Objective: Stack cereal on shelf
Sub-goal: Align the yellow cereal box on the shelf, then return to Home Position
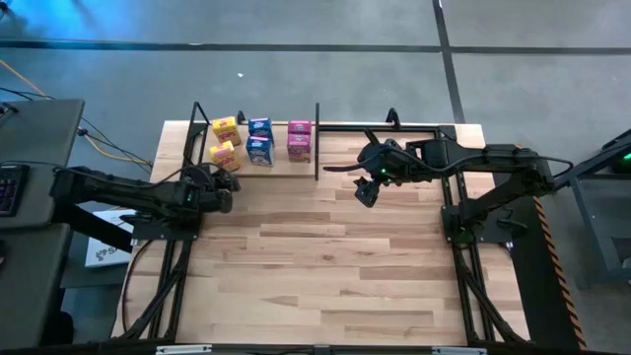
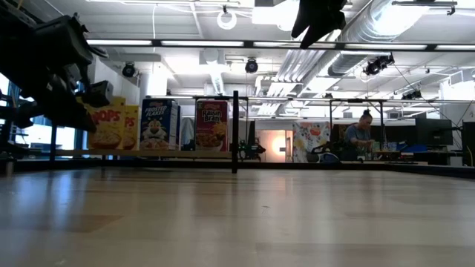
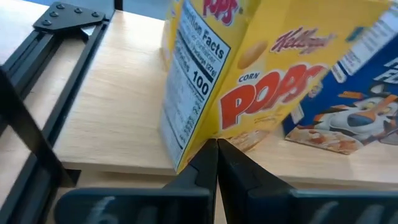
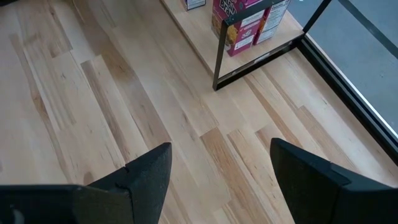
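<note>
Six small cereal boxes stand upright on the pale shelf board at the table's far left: two yellow, two blue, two pink. In the low view they stand in a row: yellow, blue, pink. My left gripper is shut, its tips at the lower near corner of the front yellow box. My right gripper hangs open above the table, right of the shelf's black post, and looks down on bare planks. The pink boxes show beyond it. My left gripper points its shut fingers slanting down from the near side at the bottom near corner of the front yellow box. I cannot tell whether the tips touch the box. The box stands upright on the shelf board.
Black frame rods run along the table's far edge, and an upright post stands at the shelf's right end. Bare striped planks fill the middle and near part. A person sits far off in the room behind.
</note>
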